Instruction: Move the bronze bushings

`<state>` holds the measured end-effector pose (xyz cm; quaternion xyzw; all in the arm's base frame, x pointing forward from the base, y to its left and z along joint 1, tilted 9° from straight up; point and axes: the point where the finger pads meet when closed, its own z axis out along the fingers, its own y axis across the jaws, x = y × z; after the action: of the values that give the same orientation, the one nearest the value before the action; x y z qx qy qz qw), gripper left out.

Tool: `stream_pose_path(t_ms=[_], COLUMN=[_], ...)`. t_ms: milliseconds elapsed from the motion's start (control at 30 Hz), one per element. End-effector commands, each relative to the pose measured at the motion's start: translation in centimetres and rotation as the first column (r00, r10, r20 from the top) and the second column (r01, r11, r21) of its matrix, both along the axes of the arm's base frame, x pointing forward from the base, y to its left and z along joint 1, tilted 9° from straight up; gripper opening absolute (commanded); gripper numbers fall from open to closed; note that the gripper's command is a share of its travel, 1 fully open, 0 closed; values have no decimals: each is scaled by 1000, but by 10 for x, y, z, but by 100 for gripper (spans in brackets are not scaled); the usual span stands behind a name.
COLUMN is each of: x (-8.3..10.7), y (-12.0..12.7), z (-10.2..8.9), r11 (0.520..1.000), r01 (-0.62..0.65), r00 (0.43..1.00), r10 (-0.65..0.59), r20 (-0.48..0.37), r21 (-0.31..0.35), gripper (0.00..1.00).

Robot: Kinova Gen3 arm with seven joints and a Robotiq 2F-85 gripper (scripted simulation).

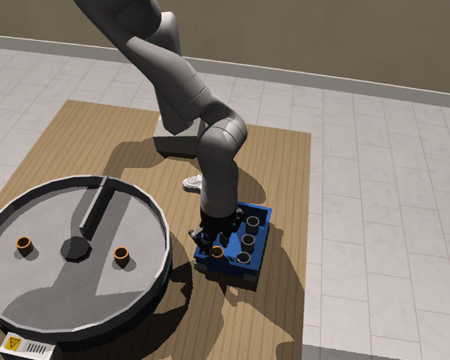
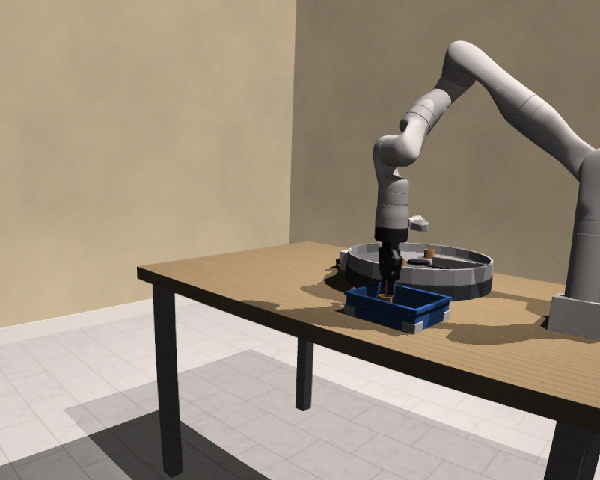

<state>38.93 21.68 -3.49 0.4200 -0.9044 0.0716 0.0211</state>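
A wooden table [image 2: 240, 280] on dark legs carries a blue crate [image 2: 400, 309] near its front edge. Just behind the crate sits the grey turntable [image 2: 465, 285], toward the back edge. The arm bends down from the right, and its gripper [image 2: 387, 291] points straight down into the crate's left end, fingers partly apart around a bronze bushing [image 2: 385, 297] there. Another bronze bushing [image 2: 428, 253] stands upright on the turntable's disc, beside the dark hub [image 2: 418, 261].

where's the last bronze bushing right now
In the top view, the bronze bushing stands in the blue crate's near-left corner, beside three steel bushings.
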Motion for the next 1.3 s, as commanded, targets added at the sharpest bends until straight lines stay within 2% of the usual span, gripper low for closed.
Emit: stream_pose_path(t_ms=[0, 367, 1267], x=[0, 1, 1], y=[0, -2, -2], z=[-1, -17, -18], r11=[1000, 1000, 1000], r01=[0, 0, 0], r00=[1000, 1000, 1000], r10=[0, 0, 0], r20=[1, 1, 1], r21=[0, 0, 0], gripper=[39, 39, 39])
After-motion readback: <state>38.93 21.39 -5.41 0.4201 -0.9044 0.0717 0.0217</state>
